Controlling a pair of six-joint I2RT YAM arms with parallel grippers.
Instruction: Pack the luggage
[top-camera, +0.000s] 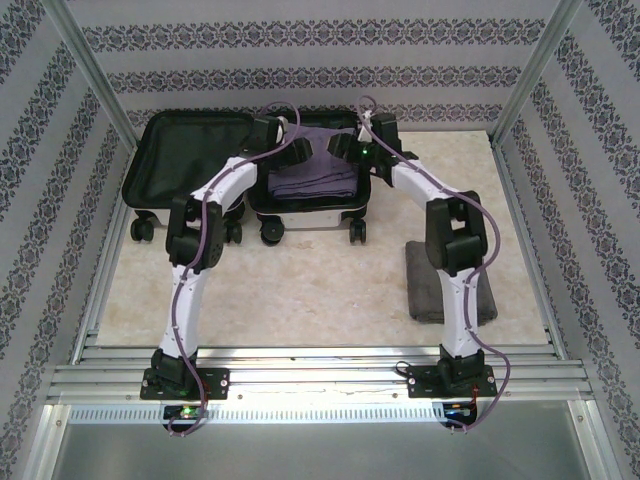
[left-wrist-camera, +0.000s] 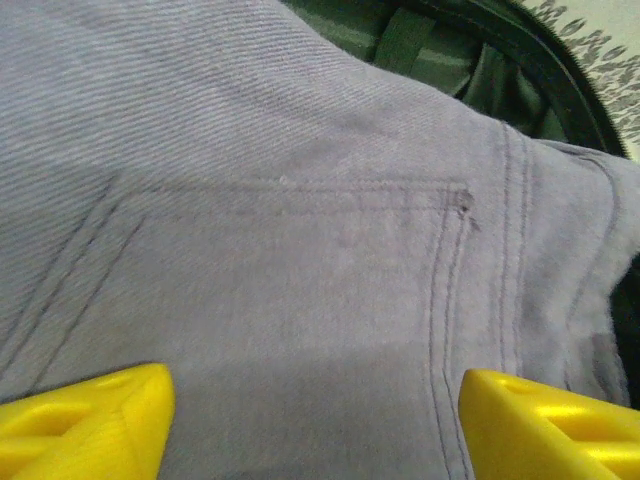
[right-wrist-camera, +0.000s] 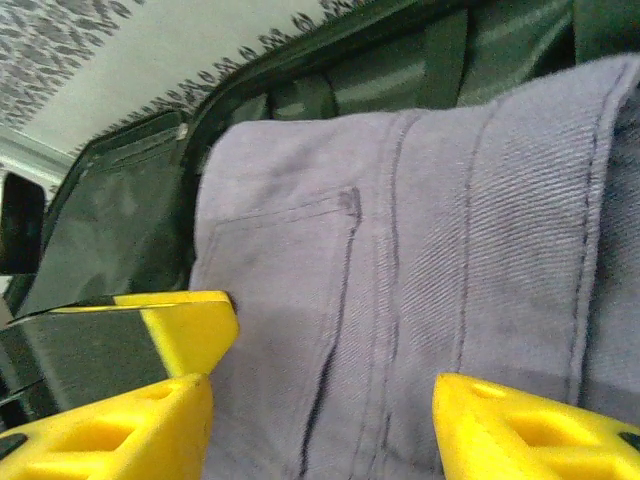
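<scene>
Marble tabletop (top-camera: 300, 290), luggage (top-camera: 300, 213) and grey cloth (top-camera: 418, 290) overhead, purple trousers (left-wrist-camera: 300, 250) close-up, left tool (left-wrist-camera: 315, 388) and right tool (right-wrist-camera: 322, 392) open.

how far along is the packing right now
Done: folded purple trousers lie in the open luggage. In hand: left gripper and right gripper hover open over them. Left: grey folded cloth sits on the table, and the luggage likely needs shutting.

Overhead, the light is soft and even; a white light strip (top-camera: 300, 411) glares along the near edge; faint shadow sits under the luggage (top-camera: 300, 215); both wrist views are hazy, the yellow fingertips (left-wrist-camera: 80, 425) (right-wrist-camera: 520, 430) blurred close up, the purple denim (left-wrist-camera: 300, 250) stitching sharper.
</scene>
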